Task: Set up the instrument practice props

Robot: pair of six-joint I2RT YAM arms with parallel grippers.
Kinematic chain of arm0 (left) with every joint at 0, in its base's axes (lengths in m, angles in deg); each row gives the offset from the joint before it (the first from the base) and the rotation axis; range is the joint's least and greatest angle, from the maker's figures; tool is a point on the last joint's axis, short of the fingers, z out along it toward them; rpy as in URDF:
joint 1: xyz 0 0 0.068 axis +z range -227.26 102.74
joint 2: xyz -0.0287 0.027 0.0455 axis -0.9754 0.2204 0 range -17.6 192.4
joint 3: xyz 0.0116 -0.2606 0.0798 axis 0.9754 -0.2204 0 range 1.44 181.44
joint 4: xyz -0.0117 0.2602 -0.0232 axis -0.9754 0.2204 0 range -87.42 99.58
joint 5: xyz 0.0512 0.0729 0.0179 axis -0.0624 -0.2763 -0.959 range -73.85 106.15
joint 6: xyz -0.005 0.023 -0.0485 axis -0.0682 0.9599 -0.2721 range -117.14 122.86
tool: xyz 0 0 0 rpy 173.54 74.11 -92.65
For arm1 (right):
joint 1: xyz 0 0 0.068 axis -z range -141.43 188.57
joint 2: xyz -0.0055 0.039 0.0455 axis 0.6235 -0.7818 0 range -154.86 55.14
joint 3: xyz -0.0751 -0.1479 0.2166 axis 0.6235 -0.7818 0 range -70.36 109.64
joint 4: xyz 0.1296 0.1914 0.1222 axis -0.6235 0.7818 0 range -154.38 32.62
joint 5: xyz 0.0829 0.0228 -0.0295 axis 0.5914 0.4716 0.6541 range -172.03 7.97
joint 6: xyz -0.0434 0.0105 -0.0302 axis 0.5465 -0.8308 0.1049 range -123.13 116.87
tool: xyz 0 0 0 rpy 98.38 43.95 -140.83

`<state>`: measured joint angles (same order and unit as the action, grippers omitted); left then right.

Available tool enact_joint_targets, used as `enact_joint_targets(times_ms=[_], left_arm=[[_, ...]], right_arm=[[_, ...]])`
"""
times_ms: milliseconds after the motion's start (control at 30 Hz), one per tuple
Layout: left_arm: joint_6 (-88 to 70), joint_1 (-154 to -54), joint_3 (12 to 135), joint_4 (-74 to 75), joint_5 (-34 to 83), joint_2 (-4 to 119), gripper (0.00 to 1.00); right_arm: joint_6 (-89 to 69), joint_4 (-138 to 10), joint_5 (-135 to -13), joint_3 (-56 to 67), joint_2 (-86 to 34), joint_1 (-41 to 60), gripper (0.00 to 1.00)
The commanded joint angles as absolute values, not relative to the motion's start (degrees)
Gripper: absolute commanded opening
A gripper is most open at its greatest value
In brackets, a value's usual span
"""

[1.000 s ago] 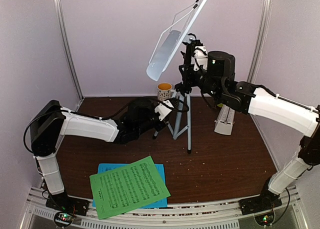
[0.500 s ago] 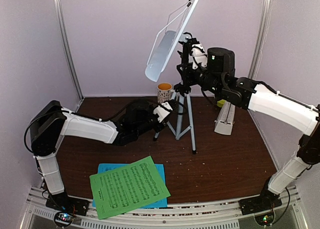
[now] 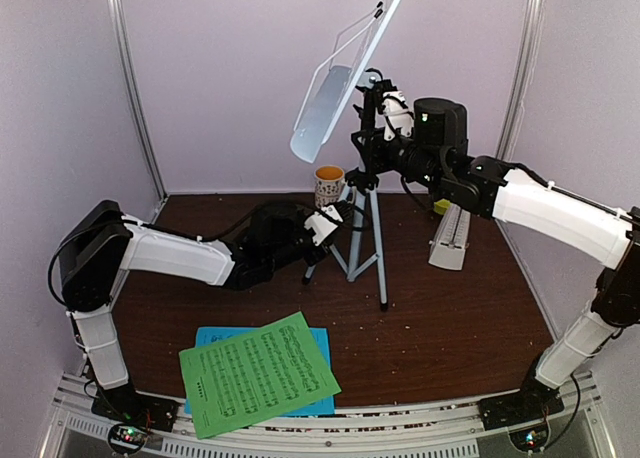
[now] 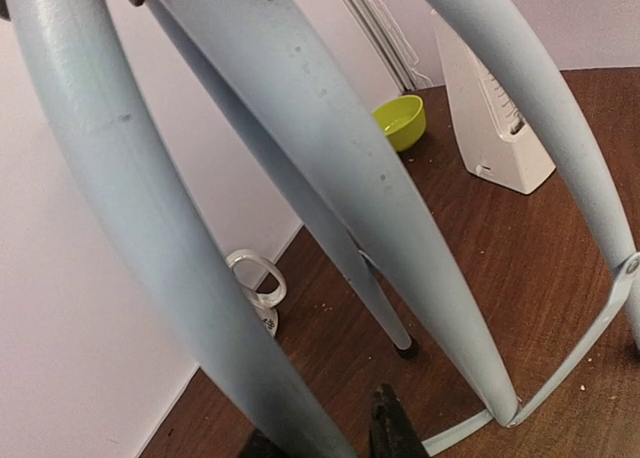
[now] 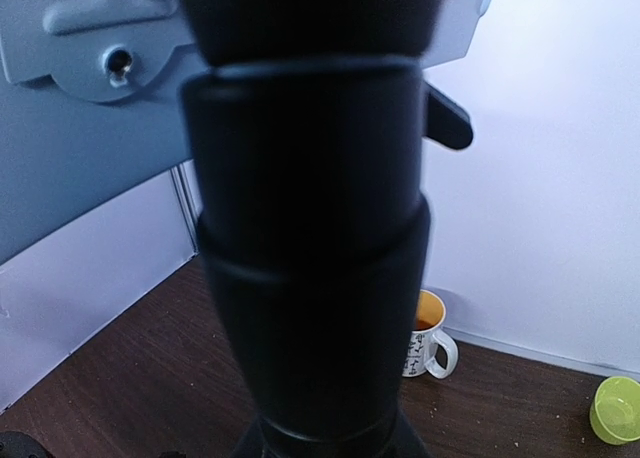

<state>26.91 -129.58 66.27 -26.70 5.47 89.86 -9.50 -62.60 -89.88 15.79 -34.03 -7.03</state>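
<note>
Two overlapping sheets [image 3: 260, 373], music stand [image 3: 335, 93] behind

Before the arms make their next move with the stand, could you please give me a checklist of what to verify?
1. Right gripper grips the stand at its shaft: cannot tell; it is at the shaft, fingers unseen.
2. Left gripper holds the tripod: cannot tell; it sits among the legs.
3. Tripod spread: ok, legs splayed.
4. All feet on the table: cannot tell; one foot rests on it, the others are unclear.
5. Green sheet and blue sheet clear of the stand: ok; green lies on blue near the arms' bases.
6. Metronome clear of the stand: ok, upright to its right.
</note>
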Motion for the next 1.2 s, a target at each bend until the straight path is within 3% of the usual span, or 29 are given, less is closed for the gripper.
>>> enact_joint_targets(times_ms=[0,567,967,1167], left_arm=[[39.35,-129.30,63.58,-10.96,4.83,93.60,0.00],[38.05,-129.21,63.26,-12.11,5.24,95.26,0.00],[39.67,-129.60,62.77,-12.03,5.96,94.35,0.00],[39.77,-129.82,62.70,-11.98,5.87,94.34,0.00]], right_arm=[[-10.70,-81.57,-86.24,18.99,-29.69,-6.35,0.00],[-13.42,-82.63,-81.06,18.15,-32.57,-6.86,0.04],[-13.99,-85.29,-77.57,15.35,-32.31,-7.74,0.36],[-14.46,-87.60,-76.06,11.74,-30.41,-7.82,0.68]])
